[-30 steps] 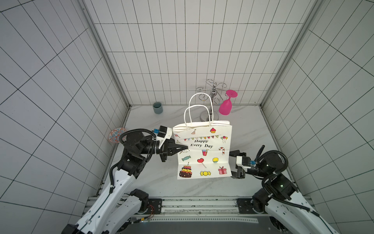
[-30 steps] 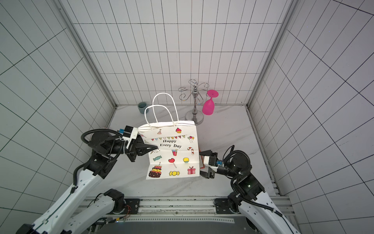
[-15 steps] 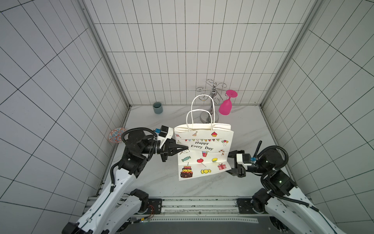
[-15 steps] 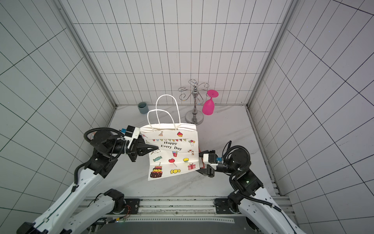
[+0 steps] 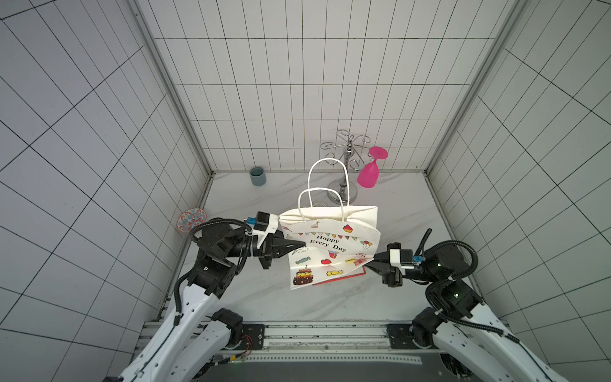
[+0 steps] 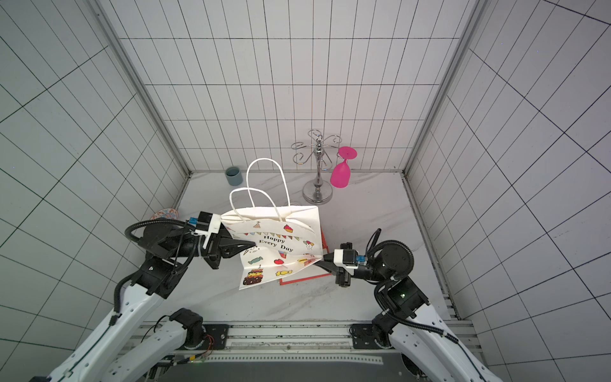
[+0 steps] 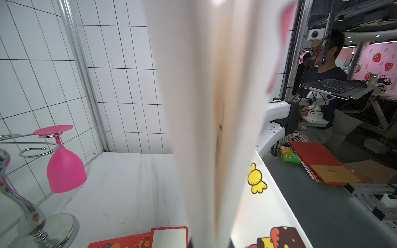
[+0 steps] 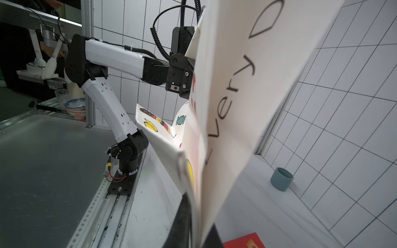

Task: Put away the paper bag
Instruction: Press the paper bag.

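My left gripper is shut tight on the left edge of the paper bag, held up over the table between my arms; my right gripper is narrow around its right edge, but I cannot tell if it pinches; if I pull the arms apart the paper could rip; the bag hides most of the red card below.
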Motion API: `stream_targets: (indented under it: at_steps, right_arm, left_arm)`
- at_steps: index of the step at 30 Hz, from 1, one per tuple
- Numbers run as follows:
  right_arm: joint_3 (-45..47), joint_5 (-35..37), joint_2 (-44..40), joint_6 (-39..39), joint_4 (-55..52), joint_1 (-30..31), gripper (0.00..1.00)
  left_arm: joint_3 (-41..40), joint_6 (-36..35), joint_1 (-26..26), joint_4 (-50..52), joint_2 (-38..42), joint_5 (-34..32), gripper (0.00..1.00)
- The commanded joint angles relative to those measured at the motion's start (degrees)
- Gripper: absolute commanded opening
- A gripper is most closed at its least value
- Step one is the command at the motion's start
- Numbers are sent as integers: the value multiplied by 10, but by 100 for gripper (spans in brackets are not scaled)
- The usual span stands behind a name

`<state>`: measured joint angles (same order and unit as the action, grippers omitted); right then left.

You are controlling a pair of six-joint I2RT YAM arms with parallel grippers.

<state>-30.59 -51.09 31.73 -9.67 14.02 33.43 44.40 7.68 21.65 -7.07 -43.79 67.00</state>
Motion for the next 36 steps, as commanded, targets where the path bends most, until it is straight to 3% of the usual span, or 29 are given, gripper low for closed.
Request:
stream_targets:
  at_steps: [1, 4, 12, 15, 19, 22, 24, 27, 28, 31, 34, 36]
  right_arm:
    - [-15, -11, 0, 8, 29, 4, 56]
    - [-32, -60, 27, 21, 37, 5, 66]
    - [-64, -85, 69, 28, 58, 23, 62]
    - [-58, -47, 59, 28, 64, 26, 49]
    - [-46, 10, 49, 22, 65, 26, 17]
    - [-41, 8, 50, 26, 74, 25, 6]
    - [-37, 7, 50, 26, 79, 25, 0]
    - [-32, 8, 44, 25, 82, 25, 0]
    - [-29, 8, 39, 23, 81, 25, 0]
    - [-27, 25, 18, 9, 56, 22, 0]
    - [-33, 63, -15, -16, -3, 15, 0]
    - [-40, 91, -33, -27, -39, 10, 0]
  left_arm:
    - [-6, -1, -2, -18, 9, -26, 0]
    - [-8, 2, -2, -22, 3, -12, 0]
    - [-13, 9, -1, -22, -21, -31, 0]
    - [-14, 10, -1, -24, -23, -39, 0]
    - [-14, 11, -2, -25, -19, -52, 0]
    - [-15, 16, -3, -32, -12, -62, 0]
    - [-18, 24, -3, -44, -5, -72, 13]
    - [-20, 31, -4, -57, 10, -85, 53]
    - [-21, 29, -4, -57, 18, -98, 62]
    - [-25, 18, -9, -50, 46, -164, 77]
    - [-30, -18, -19, -18, 81, -260, 87]
    - [-39, -43, -24, -3, 103, -316, 88]
